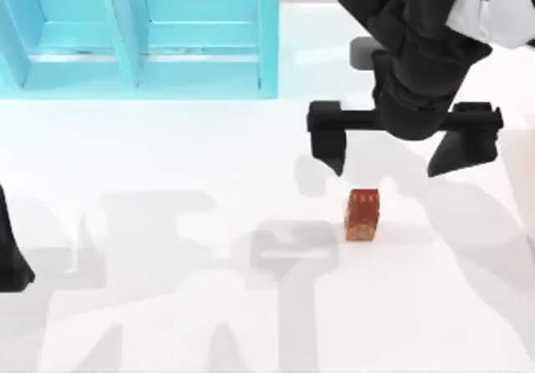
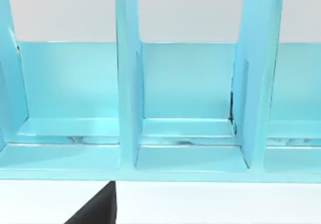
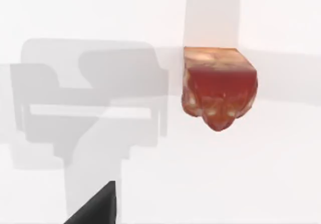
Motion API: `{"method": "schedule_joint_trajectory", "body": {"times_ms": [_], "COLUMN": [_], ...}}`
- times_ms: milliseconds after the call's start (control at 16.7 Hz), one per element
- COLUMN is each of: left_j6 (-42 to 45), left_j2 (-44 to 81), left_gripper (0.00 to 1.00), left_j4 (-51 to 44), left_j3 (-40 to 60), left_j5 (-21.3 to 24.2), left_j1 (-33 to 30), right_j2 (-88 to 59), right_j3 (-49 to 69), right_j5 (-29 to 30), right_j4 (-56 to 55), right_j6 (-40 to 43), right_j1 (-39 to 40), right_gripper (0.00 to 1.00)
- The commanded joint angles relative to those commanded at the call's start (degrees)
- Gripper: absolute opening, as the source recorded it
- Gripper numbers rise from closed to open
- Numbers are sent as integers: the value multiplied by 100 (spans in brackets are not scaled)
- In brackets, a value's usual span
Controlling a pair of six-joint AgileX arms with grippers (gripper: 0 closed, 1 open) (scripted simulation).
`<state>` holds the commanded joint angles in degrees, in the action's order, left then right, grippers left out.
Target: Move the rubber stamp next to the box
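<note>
Reddish-brown and wooden-looking, the small block-shaped rubber stamp lies on your white bench, right of centre in the top view, with its lighter tan end turned toward the near edge. It rests alone on the surface, touching nothing. In the right wrist view you see the same stamp against the white surface, with soft grey arm shadows spread beside it.

Your right gripper hangs over the bench just behind the stamp, toward the far side. Its two black fingers are spread wide, far wider than the stamp, and hold nothing. They are apart from the stamp, not touching it.

Farther out, at the far left of the bench, stands the light turquoise box, divided by upright walls into open compartments. It is well apart from the stamp. The left wrist view faces those compartments head-on.

Your left arm sits parked at the left edge of the top view; you cannot tell how its fingers stand.
</note>
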<state>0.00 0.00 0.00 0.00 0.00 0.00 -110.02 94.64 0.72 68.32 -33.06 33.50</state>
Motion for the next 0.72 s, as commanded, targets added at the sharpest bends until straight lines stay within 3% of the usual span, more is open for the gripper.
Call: {"method": "schedule_joint_trajectory", "body": {"times_ms": [300,720], "left_j6": [0,0], "left_j2": [0,0], "left_gripper": [100,100], "left_j4": [0,0], "left_j3": [0,0], "left_j5": [0,0], "left_j1": [0,0], "right_j2": [-945,-975], "right_j3": [908,823], "right_j5": [-58,-58], "right_j4": [581,487], "right_j6": [-105,-105], "right_j1": [-38,-38], "right_gripper": [100,100]}}
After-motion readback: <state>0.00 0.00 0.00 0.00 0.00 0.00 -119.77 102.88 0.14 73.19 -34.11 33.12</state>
